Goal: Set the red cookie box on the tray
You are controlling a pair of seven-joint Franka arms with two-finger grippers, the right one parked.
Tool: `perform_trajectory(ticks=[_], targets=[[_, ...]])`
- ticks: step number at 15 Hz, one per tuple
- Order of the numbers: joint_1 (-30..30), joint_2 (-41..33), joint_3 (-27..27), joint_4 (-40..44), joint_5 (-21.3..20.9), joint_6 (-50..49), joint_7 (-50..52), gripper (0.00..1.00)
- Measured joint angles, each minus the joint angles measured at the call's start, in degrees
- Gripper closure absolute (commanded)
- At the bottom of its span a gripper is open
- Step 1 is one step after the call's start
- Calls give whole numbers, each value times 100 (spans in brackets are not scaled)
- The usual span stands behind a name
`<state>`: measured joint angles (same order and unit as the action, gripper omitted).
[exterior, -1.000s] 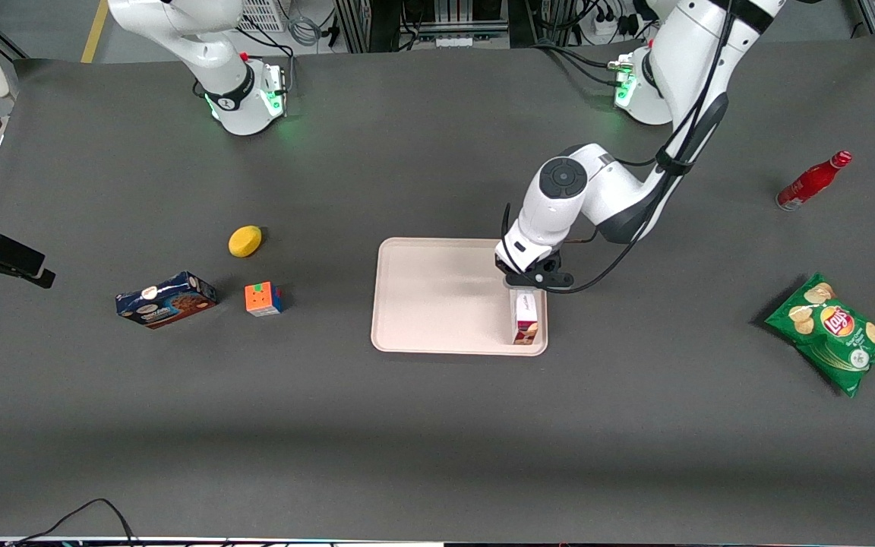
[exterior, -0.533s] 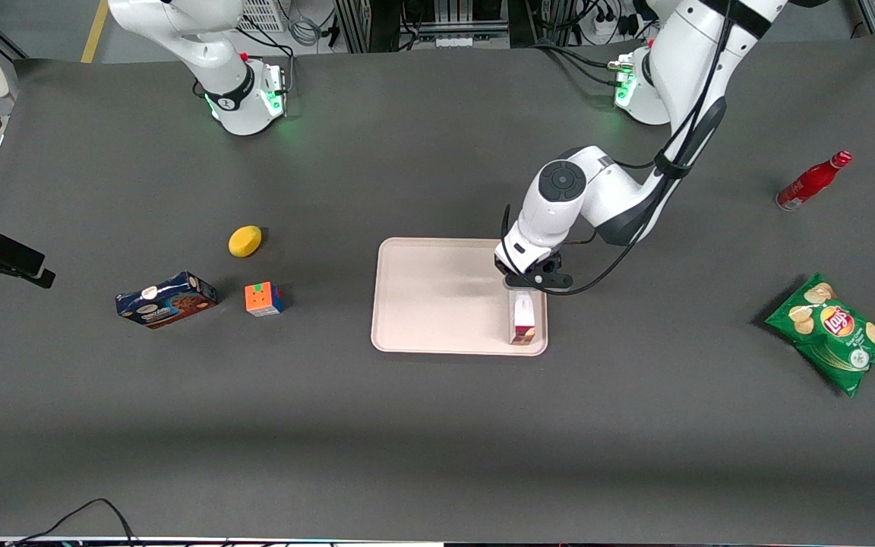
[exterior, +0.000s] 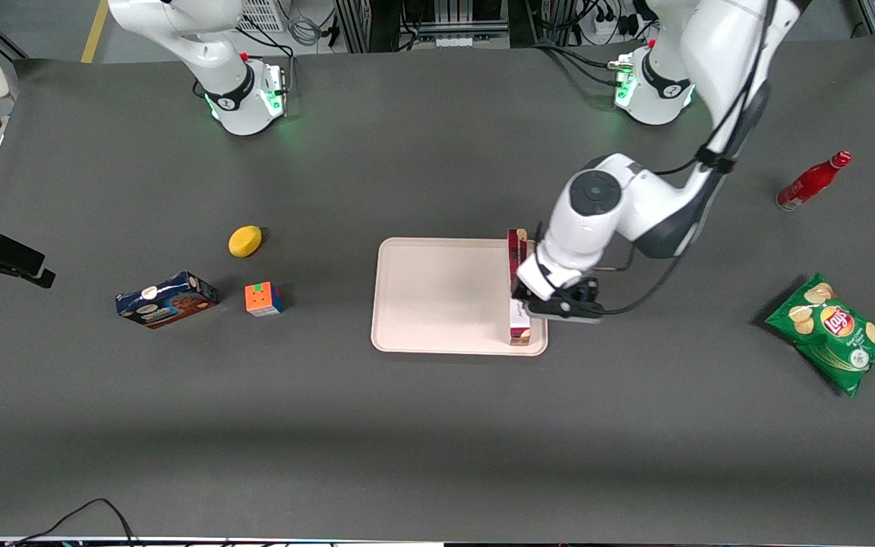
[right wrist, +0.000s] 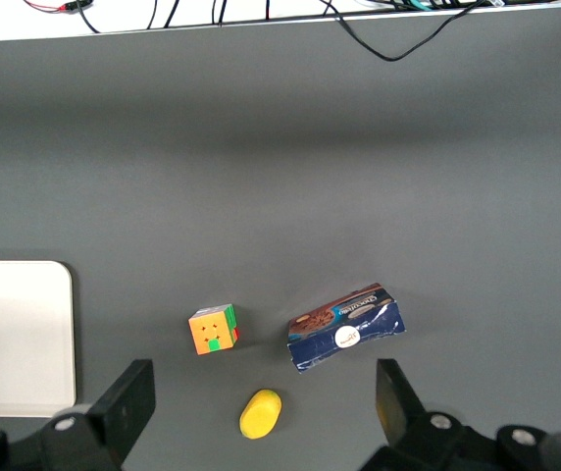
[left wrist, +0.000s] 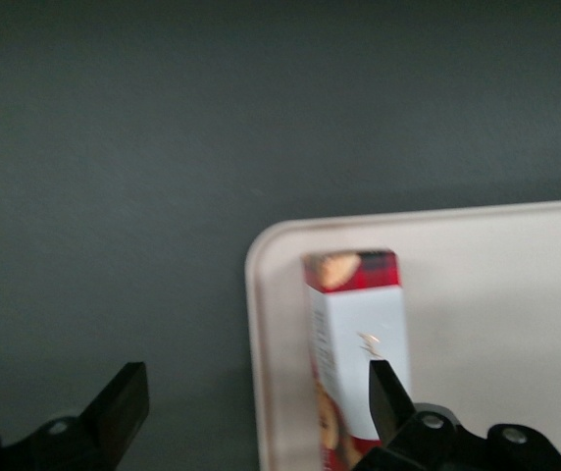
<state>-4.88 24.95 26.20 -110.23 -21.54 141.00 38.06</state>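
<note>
We see the red cookie box (exterior: 517,282) lying flat on the tray (exterior: 437,296), along the tray's edge nearest the working arm's end of the table, with its white-labelled end pointing toward the front camera. In the left wrist view the red cookie box (left wrist: 357,343) sits just inside the tray's (left wrist: 496,314) rounded rim.

We find the gripper (exterior: 559,304) above that same tray edge, over the nearer part of the box. From the wrist camera the gripper (left wrist: 256,407) has its two fingers spread wide, one finger (left wrist: 122,402) over the dark table and the other finger (left wrist: 386,397) over the box's white label. Nothing is clamped between them, and the box rests on the tray by itself.

Taking the tray as our landmark, a Rubik's cube (exterior: 263,298), a blue cookie box (exterior: 166,299) and a yellow lemon-like object (exterior: 244,241) lie toward the parked arm's end of the table. A green Lay's chip bag (exterior: 832,333) and a red bottle (exterior: 813,181) lie toward the working arm's end.
</note>
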Motion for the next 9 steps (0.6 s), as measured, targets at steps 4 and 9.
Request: perform_trajectory(ticks=[4, 9], targets=[[336, -462, -304, 364, 1242, -464, -1599, 0], [1005, -1472, -822, 458, 2064, -1580, -3096, 0]])
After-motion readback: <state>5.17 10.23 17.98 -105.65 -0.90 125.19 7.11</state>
